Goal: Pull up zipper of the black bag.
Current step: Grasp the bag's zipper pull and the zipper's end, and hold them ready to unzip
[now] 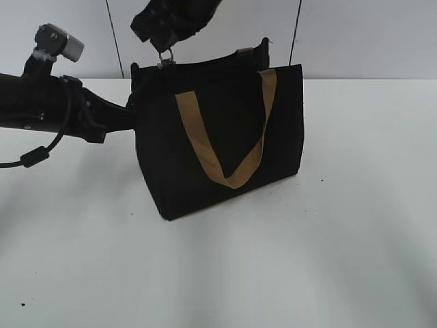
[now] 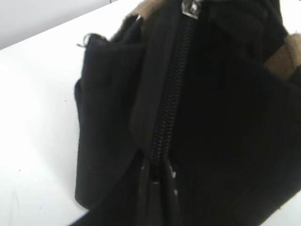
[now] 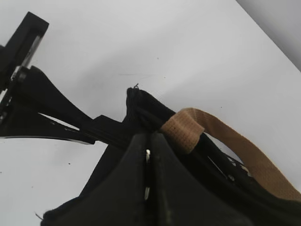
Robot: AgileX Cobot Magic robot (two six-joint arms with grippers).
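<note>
- The black bag [image 1: 218, 137] stands upright on the white table [image 1: 341, 260], just left of the middle in the exterior view, one tan handle [image 1: 229, 133] hanging down its front face.
- The zipper [image 2: 171, 94] runs along the bag's top edge; the left wrist view shows its teeth meshed along the stretch in sight, with the silver pull [image 1: 166, 57] at the top left end.
- The right gripper [image 1: 166, 46] comes down from above and is pinched shut on the pull's ring — its fingers [image 3: 136, 188] press together with only a hairline between them.
- The left gripper [image 2: 157, 188] reaches in from the left at the bag's end, its jaws closed on the fabric at the zipper's end.
</note>
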